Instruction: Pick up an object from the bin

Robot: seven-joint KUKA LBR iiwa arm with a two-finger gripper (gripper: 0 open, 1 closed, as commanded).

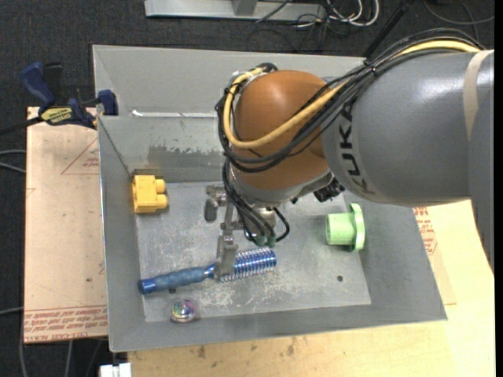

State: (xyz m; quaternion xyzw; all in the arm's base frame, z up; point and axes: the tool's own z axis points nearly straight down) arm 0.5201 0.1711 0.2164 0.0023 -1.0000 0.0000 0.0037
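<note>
Gripper (226, 264) is down at the blue brush (185, 278) near the bin's (402, 289) front edge, can't tell if it's spread or pinching

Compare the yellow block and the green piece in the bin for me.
The yellow block is boxy with a stepped side; the green piece is rounded, a short cylinder with a wider flange. The yellow block lies at the left of the bin, the green piece at its right. The yellow block is deep yellow, the green piece pale green. Both rest alone on the bin floor, either side of the gripper.
</note>
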